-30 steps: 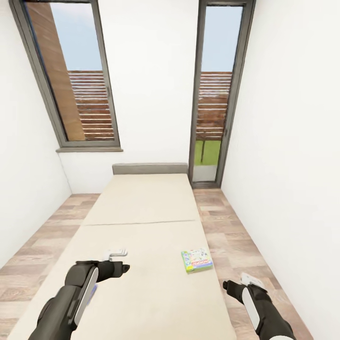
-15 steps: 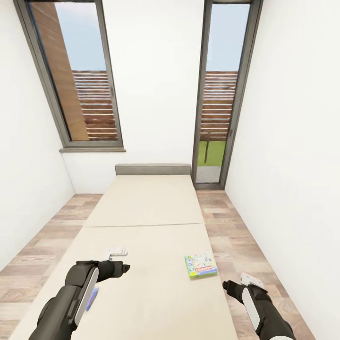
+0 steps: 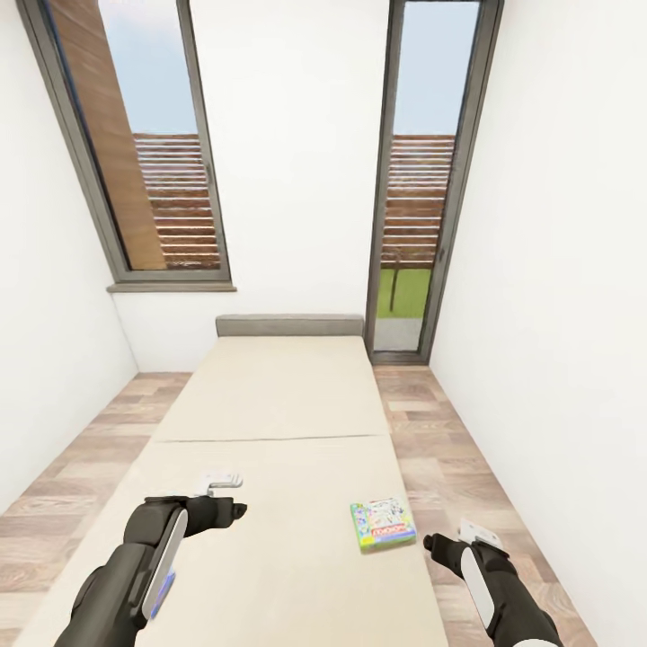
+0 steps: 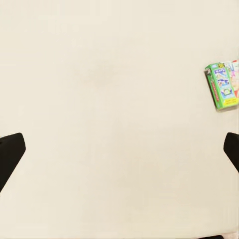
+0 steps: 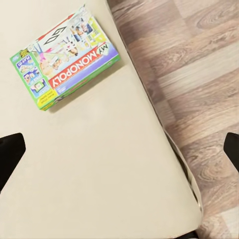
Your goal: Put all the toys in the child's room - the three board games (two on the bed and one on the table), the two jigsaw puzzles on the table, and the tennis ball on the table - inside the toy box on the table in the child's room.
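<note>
Now, left gripper hovering over the near left part of the bed, fingers spread wide in the left wrist view with bare beige mattress between the dark tips, nothing held. Just below the left forearm, a sliver of blue on the mattress, the small blue board game, mostly hidden by the arm. Over to the right gripper, hanging just off the bed's near right edge above the wood-plank floor; jaws wide apart in the right wrist view as well, dark tips at either side, empty. Between those tips: the mattress corner, the bed's edge, and floor planks beyond. Lying flat on the mattress, near the right edge and just left of the right gripper, the Monopoly board game, green-sided box with a pale, busy lid and a red logo band reading "MY MONOPOLY" in the right wrist view. Same box caught partly in the left wrist view, well apart from the left fingers. Further out, a seam across the mattress about halfway up, then the grey headboard at the far end against the white wall. Left of the bed's head, a wide dark-framed window with a sill; right of it, a tall narrow dark-framed window reaching the floor, slatted wooden fence, grass and sky outside. White walls on both sides, plank floor running along either flank of the bed.
</note>
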Available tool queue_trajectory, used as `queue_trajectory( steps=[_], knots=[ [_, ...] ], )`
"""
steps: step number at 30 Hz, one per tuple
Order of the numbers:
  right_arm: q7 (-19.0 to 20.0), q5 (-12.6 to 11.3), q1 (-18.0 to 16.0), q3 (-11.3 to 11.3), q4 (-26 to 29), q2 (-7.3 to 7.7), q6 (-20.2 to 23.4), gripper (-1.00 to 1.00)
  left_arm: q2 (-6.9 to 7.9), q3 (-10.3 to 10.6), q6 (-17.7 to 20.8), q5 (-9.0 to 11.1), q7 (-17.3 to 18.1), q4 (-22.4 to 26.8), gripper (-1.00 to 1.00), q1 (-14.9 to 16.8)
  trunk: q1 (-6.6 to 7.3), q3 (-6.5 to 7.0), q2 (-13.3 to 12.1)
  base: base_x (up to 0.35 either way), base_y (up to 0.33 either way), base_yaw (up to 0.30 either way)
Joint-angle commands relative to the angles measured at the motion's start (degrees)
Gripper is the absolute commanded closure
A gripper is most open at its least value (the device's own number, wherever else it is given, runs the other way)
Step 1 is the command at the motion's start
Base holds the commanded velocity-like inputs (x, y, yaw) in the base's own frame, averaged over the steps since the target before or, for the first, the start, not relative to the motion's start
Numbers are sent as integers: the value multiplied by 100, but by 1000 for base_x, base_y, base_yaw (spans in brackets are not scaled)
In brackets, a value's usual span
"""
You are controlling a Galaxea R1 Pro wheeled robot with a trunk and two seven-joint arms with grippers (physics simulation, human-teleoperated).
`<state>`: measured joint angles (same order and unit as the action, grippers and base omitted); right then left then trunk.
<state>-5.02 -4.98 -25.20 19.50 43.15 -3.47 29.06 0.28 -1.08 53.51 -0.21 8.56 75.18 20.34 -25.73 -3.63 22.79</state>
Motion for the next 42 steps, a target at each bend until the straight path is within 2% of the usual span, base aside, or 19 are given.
queue_trajectory(
  steps=[1,20,42],
  knots=[
    [-35,-54,-4,10,10,-5,21,-100,0,-6,28,-5,23,6,-100,5,-6,-13,13,165,-130,0],
    [-35,-40,-4,10,10,-5,13,-100,-1,-6,28,3,23,0,-100,5,-6,-13,13,101,-116,0],
    [-35,-29,-4,3,9,-15,12,-100,-1,-6,28,3,18,-15,-100,5,-6,-13,13,41,-11,0]
  ],
)
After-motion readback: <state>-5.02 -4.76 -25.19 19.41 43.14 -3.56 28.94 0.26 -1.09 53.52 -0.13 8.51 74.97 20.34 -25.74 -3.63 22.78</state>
